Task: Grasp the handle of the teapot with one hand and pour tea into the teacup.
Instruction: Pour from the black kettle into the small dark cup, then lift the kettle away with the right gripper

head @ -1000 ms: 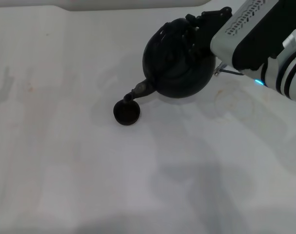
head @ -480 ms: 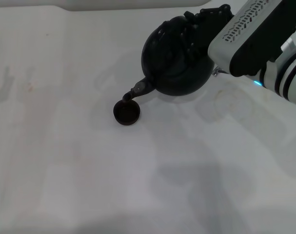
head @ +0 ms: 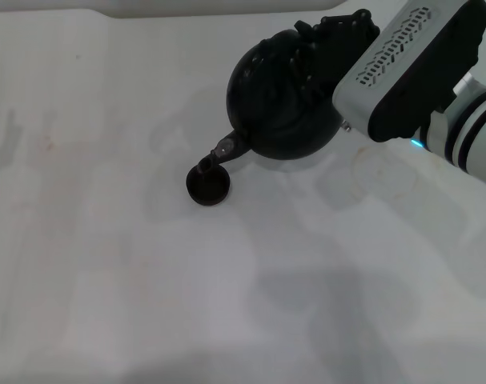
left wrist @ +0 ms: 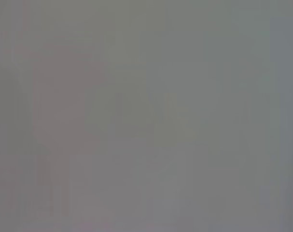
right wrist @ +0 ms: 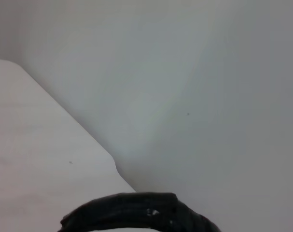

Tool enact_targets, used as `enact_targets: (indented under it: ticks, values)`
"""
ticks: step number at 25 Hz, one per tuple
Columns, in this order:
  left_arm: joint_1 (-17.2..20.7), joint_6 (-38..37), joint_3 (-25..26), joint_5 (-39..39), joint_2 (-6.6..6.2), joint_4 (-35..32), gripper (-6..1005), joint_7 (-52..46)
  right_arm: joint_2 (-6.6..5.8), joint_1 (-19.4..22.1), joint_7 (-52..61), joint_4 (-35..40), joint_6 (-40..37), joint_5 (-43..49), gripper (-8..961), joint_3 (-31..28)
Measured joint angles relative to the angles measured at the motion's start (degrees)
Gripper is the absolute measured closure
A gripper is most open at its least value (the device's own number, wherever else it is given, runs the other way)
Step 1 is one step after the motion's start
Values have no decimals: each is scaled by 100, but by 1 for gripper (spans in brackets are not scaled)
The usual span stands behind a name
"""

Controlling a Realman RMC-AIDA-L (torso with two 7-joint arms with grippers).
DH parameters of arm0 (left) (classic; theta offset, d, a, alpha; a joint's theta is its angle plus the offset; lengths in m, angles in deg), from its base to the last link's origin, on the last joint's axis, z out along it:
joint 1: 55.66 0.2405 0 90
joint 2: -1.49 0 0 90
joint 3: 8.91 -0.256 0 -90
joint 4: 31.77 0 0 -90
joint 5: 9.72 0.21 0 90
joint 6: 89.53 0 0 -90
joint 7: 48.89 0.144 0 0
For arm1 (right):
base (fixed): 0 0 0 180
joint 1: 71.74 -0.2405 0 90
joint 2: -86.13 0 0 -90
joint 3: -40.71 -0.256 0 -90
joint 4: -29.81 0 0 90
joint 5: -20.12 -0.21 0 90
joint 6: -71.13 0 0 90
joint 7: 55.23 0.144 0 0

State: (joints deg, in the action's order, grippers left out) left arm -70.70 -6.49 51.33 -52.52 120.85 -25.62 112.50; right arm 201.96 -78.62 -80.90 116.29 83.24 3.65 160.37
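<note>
In the head view the round black teapot (head: 279, 100) hangs tilted above the white table, its spout (head: 222, 150) pointing down-left over the small dark teacup (head: 208, 186). My right hand (head: 335, 36) is shut on the handle at the teapot's top, and its silver-grey forearm (head: 407, 68) comes in from the right. The handle is mostly hidden under the black fingers. The spout tip sits just above the teacup's rim. A dark curved edge of the teapot (right wrist: 136, 212) shows in the right wrist view. My left gripper is not in any view.
The white table (head: 146, 288) stretches to the left and front of the teacup. A pale raised edge (head: 186, 8) runs along the back. The left wrist view shows only a plain grey surface.
The teapot and my right hand have shifted a little left and up, tipping the spout further toward the teacup. The teacup has not moved.
</note>
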Motion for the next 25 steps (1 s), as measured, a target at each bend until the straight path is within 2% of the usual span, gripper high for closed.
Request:
enact_targets:
  ticks: [25]
  values:
    - [1, 3, -12, 11, 0, 0, 108, -3, 0, 21, -32, -232, -503, 179, 802, 54]
